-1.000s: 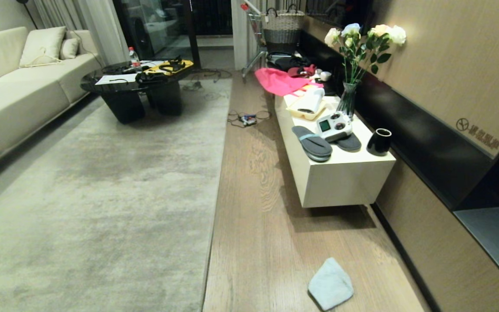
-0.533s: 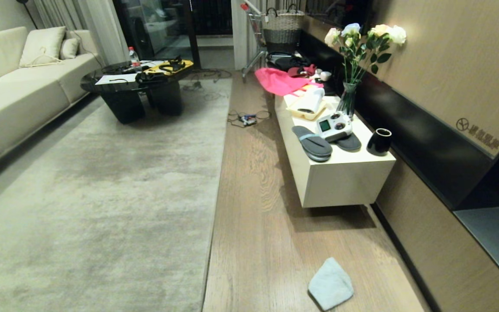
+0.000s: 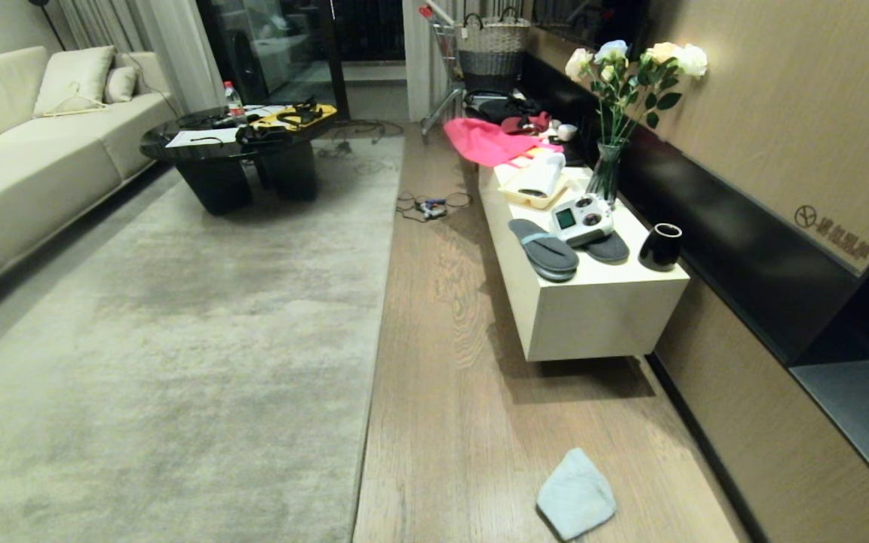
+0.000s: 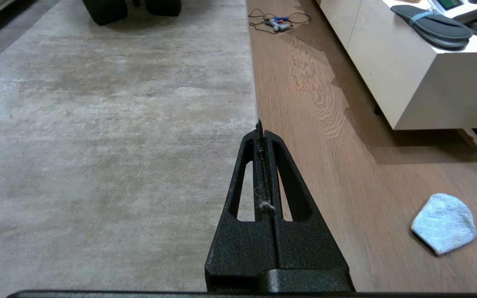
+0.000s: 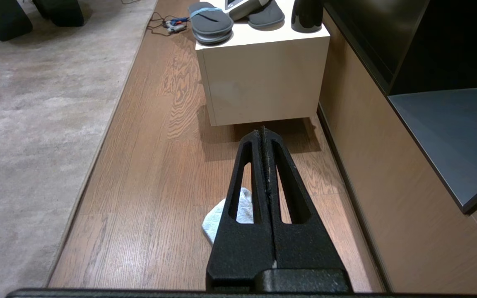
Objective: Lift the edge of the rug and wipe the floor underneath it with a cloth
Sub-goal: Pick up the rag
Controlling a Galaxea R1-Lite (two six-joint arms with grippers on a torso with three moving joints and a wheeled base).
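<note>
Cloth [image 3: 575, 494] lies flat on the floor [image 3: 442, 377], well apart from the rug edge [image 3: 374, 339]; nothing lifted yet.
Left claw [image 4: 260, 124] and right claw [image 5: 263, 131] are both closed and empty. Risk: closed tips may push the cloth away. Only the wrist views show the claws; only the head view shows the counter's [image 3: 593, 317] vase.

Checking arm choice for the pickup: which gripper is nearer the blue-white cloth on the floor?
Right. The right gripper hangs shut directly above the cloth, which shows just behind its fingers. The left gripper, also shut, hangs over the rug edge, with the cloth off to its side.
</note>
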